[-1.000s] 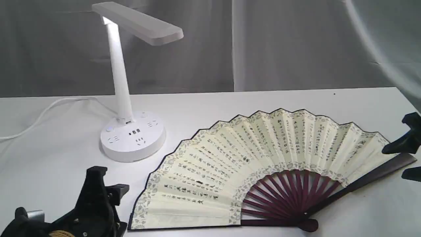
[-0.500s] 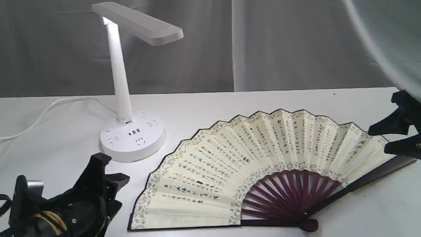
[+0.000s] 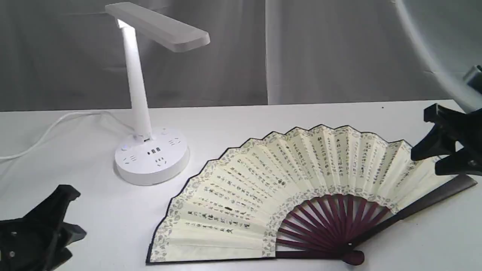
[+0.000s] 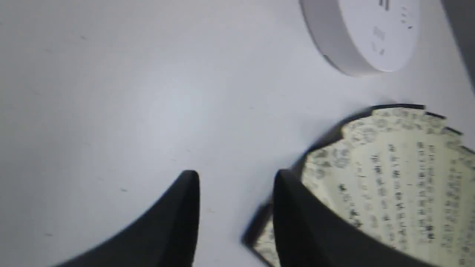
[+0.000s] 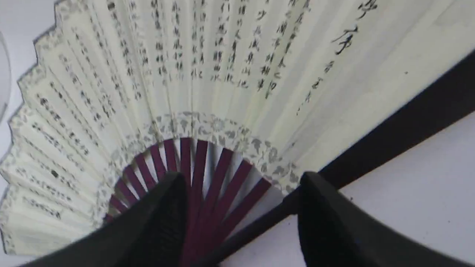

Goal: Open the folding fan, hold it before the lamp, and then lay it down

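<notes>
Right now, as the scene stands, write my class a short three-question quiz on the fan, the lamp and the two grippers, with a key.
1. True or false: the folding fan lies spread open on the table.
2. In the exterior view, where does the lamp stand?
A) left of the fan, apart from it
B) right of the fan
C) on top of the fan
3. Fill in the word: the left gripper and the right gripper hold nothing; both have their jaws ____.
Key: 1 true; 2 A; 3 open.
</notes>
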`<state>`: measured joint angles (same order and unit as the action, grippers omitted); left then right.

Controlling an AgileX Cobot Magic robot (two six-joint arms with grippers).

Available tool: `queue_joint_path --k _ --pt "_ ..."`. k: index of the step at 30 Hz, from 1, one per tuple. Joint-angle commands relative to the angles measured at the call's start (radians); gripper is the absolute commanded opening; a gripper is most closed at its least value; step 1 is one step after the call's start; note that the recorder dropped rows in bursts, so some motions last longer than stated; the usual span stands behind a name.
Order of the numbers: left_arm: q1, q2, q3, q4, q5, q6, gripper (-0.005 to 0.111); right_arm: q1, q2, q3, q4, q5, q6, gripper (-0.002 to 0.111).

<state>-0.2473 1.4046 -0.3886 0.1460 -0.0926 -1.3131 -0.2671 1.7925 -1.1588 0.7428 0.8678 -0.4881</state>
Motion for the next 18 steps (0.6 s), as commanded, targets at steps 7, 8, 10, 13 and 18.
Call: queue_joint_path --k 7,8,10,13,18 --pt "0.062 -0.170 -0.175 0.241 0.500 0.278 0.027 0.156 -0.073 -0.006 -0.364 -0.016 0.199 0.037" --pt "0.062 -0.172 -0.204 0.210 0.542 0.353 0.027 0.173 -0.083 -0.006 -0.400 -0.016 0.218 0.036" --pt "0.062 -0.170 -0.265 0.123 0.620 0.504 0.027 0.203 -0.104 -0.006 -0.462 -0.006 0.248 0.034" --pt "0.062 -0.160 -0.332 -0.007 0.678 0.712 0.027 0.250 -0.139 -0.006 -0.557 0.025 0.300 0.033" --pt "0.062 -0.158 -0.432 -0.090 0.764 0.849 0.027 0.281 -0.182 -0.006 -0.622 0.086 0.341 0.030"
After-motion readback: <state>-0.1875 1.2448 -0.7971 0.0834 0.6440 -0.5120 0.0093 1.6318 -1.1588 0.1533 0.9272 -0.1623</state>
